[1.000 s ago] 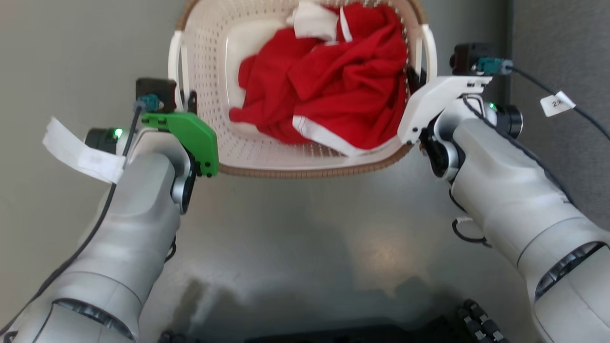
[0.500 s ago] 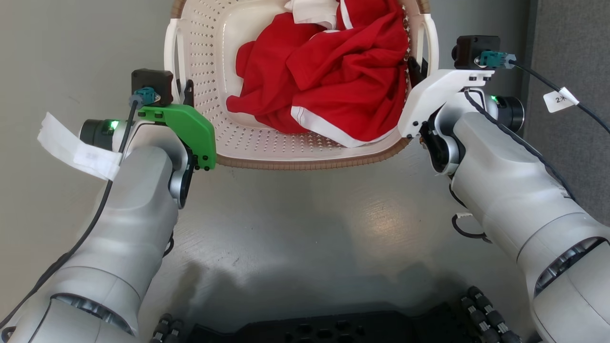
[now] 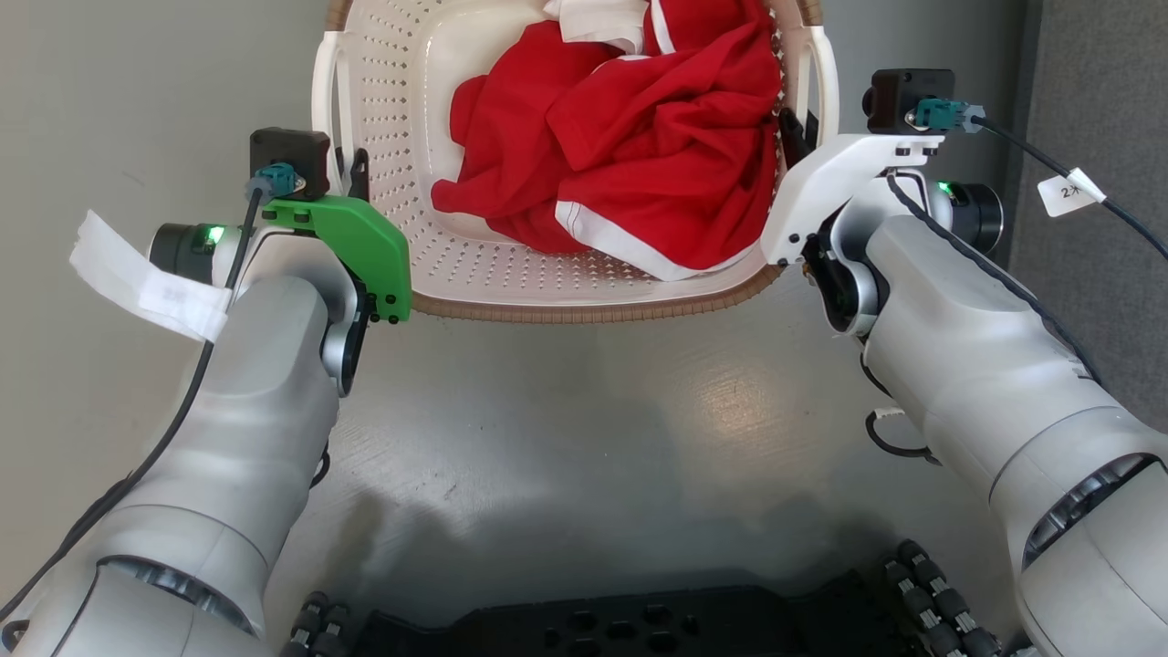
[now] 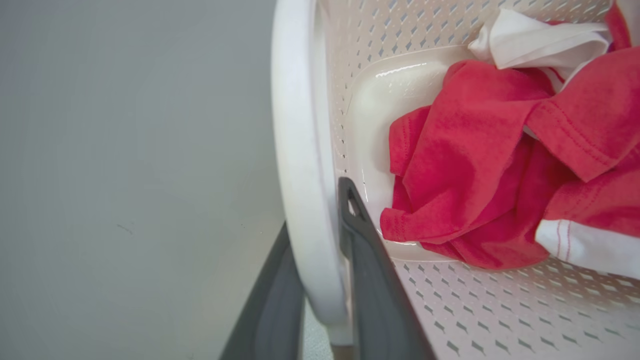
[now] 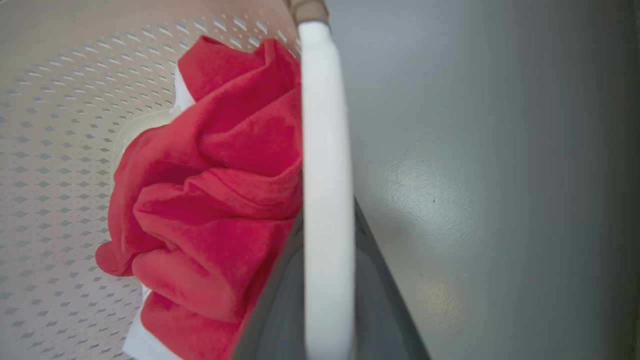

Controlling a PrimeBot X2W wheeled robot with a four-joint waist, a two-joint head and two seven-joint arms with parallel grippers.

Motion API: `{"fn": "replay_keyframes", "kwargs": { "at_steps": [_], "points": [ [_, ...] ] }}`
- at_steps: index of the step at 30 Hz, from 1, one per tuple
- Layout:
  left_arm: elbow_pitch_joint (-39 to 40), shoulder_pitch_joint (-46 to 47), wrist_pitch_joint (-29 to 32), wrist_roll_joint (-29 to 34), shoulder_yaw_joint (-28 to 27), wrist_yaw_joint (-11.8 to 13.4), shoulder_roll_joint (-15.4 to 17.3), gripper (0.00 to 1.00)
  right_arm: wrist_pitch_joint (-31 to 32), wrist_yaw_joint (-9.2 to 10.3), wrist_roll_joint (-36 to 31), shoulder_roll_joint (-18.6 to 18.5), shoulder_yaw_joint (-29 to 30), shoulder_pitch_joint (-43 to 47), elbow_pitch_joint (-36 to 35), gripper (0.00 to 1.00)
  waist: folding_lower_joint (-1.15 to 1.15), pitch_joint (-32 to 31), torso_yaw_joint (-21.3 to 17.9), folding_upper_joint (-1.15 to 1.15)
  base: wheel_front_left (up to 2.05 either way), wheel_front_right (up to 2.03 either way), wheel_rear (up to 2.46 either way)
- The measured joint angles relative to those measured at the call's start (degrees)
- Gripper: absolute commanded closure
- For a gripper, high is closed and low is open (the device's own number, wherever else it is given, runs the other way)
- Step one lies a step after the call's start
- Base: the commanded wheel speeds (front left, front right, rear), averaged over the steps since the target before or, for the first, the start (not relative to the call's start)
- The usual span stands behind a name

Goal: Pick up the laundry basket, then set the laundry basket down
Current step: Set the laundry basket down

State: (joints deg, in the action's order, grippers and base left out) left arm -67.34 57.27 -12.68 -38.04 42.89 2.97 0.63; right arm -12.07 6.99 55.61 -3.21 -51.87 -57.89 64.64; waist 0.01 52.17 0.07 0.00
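The laundry basket is cream-white and perforated with a brown woven rim. It sits at the top centre of the head view and holds crumpled red and white clothes. My left gripper is shut on the basket's white left handle, one dark finger on each side of the bar. My right gripper is shut the same way on the white right handle, with its fingers flanking the bar. The basket's far end is cut off by the frame's top edge.
Smooth grey floor lies under and around the basket. A darker grey panel stands along the right side. My black wheeled base shows at the bottom edge. A tagged cable hangs off the right wrist.
The whole head picture has shifted slightly, and more of my base came into view. Both grippers keep their hold on the handles, and the basket stays between them.
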Motion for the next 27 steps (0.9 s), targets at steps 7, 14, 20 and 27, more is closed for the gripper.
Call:
{"fn": "replay_keyframes", "kwargs": {
  "at_steps": [7, 14, 20, 27],
  "points": [
    [-0.59, 0.26, -0.05, 0.0, 0.05, -0.27, -0.15, 1.0, -0.01, -0.01, 0.34, 0.05, -0.31, -0.05, 0.27, 0.92, 0.0, 0.29, 0.07, 0.0, 0.0, 0.0, 0.0],
    [-1.47, 0.35, -0.33, -0.01, 0.0, -0.23, 0.02, 0.95, -0.58, -0.41, 0.44, -0.26, -0.48, -0.6, 0.69, 0.54, 0.0, 0.27, 0.14, 0.0, 0.0, 0.0, 0.0],
    [-2.34, 0.35, -0.46, -0.03, -0.02, -0.16, 0.0, 0.54, -0.59, -0.41, 0.54, -0.27, -0.55, -0.64, 1.19, 0.13, 0.0, 0.04, 0.25, 0.0, 0.0, 0.0, 0.0],
    [-2.58, 0.35, -0.47, -0.31, -0.12, 0.05, 0.36, 0.0, -1.09, -0.38, 0.53, -0.33, -0.64, -1.99, 1.72, 0.0, 0.0, -0.43, 0.29, 0.0, 0.0, 0.0, 0.0]
  ]
}}
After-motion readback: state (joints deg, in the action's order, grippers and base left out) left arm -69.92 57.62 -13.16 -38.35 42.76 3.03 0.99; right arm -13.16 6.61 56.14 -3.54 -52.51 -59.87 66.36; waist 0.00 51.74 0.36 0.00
